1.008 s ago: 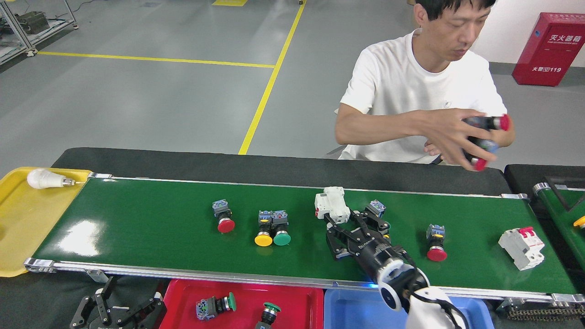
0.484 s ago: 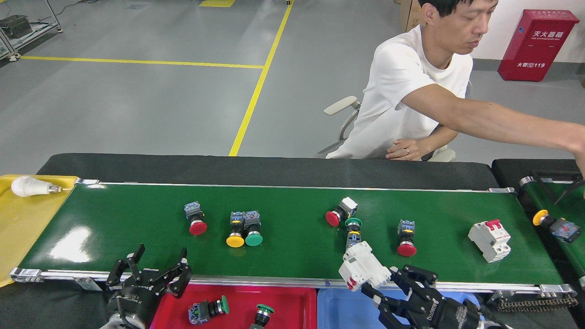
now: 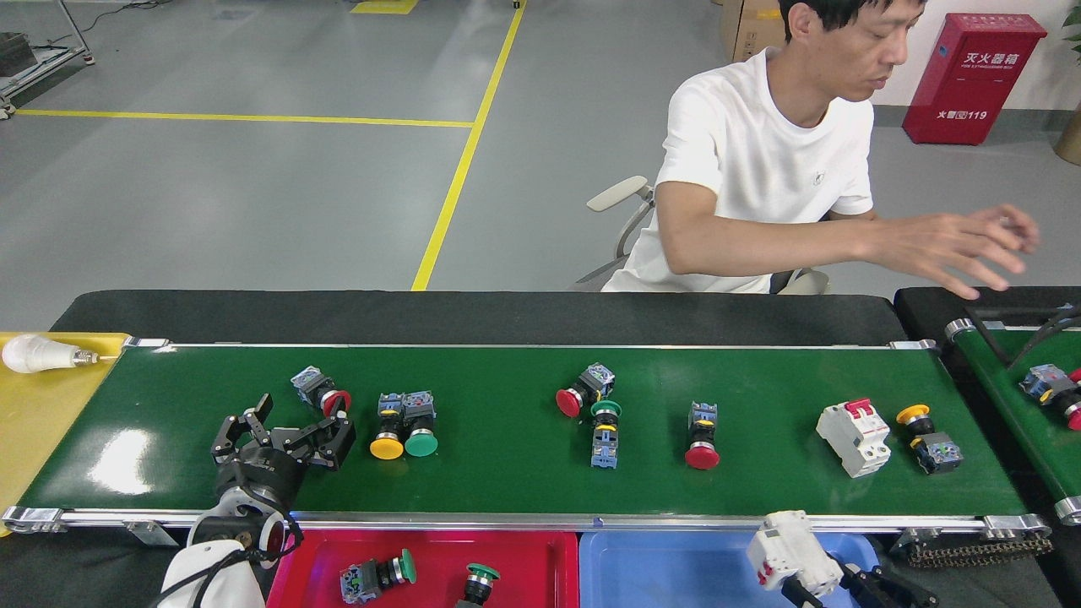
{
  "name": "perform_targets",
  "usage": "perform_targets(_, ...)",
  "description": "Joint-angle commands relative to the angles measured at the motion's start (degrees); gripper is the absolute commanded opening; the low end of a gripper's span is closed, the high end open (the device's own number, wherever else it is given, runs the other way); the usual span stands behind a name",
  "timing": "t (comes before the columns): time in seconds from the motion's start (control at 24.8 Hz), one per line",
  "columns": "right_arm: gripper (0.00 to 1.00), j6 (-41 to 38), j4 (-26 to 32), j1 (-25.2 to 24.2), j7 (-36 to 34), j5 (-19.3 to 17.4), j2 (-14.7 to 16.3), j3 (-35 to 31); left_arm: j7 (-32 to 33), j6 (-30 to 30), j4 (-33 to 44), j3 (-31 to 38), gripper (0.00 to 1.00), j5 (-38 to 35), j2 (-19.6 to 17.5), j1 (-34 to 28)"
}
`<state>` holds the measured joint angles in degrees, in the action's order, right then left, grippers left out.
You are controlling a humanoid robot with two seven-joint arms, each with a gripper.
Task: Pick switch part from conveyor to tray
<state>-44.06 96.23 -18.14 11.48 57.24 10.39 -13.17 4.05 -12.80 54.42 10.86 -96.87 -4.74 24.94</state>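
Observation:
The conveyor (image 3: pixel 507 473) carries several switch parts. At the left, a red push button (image 3: pixel 322 394) lies just beyond my left gripper (image 3: pixel 290 425), which moves open over the belt without touching it. A yellow and green pair (image 3: pixel 404 423) sits right of that gripper. More buttons (image 3: pixel 605 426) lie mid-belt, and a white breaker (image 3: pixel 855 425) lies at the right. At the bottom right my right gripper (image 3: pixel 817 581) is shut on another white breaker switch part (image 3: pixel 787 549), held over the right end of the blue tray (image 3: pixel 667 566).
A red tray (image 3: pixel 296 578) below the belt holds two green buttons. A yellow tray (image 3: pixel 38 414) with a white bulb (image 3: pixel 34 355) sits at the left end. A person sits behind the belt, one hand (image 3: pixel 971 245) stretched over the narrower belt (image 3: pixel 1009 397) at the right.
My left gripper has come out over the belt beside the red button. My right gripper has carried the white breaker rightward and lower over the blue tray. The belt parts have shifted left.

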Motion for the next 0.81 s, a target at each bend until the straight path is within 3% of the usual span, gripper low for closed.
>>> perform_targets(0.0,0.98,-0.94,0.8,1.09,0.65,-0.29,-0.81,-0.54,-0.62,0.32,-2.65,0.04,1.0,-0.07,-1.06,2.83)
perform_targets(0.28,0.98,-0.69,0.72,10.76,0.74,0.07,-3.54,-0.45,-0.88,2.52,-11.7,-0.93,0.98,-0.07,-1.24,9.43)
perform_targets(0.36,0.98,10.58,0.54,13.04,0.74,0.24,-4.42,-0.19,-1.32,2.69,-14.96,-1.54,0.89,-0.07,-1.5,11.71)
perform_targets(0.4,0.98,15.59,0.37,13.75,0.74,0.42,-4.68,-0.01,-2.02,2.43,-16.19,-1.9,0.74,-0.07,-2.12,12.33)
perform_targets(0.44,0.97,19.89,0.19,14.36,0.74,1.21,-5.03,0.07,-2.64,2.17,-17.42,-2.6,0.53,-0.07,-2.73,12.59)
perform_targets(0.48,0.97,23.76,-0.07,14.8,0.65,2.44,-5.47,0.34,-2.73,1.9,-18.21,-3.48,0.43,0.1,-3.09,12.86)
perform_targets(0.56,0.97,31.84,-0.6,15.42,0.39,6.74,-6.7,1.74,-2.73,0.58,-19.0,-5.59,0.07,0.63,-3.61,13.12)
perform_targets(0.77,0.98,36.42,0.72,13.04,0.13,10.35,-9.08,3.59,-3.69,0.06,-18.21,-5.59,0.03,2.74,-3.96,12.51)
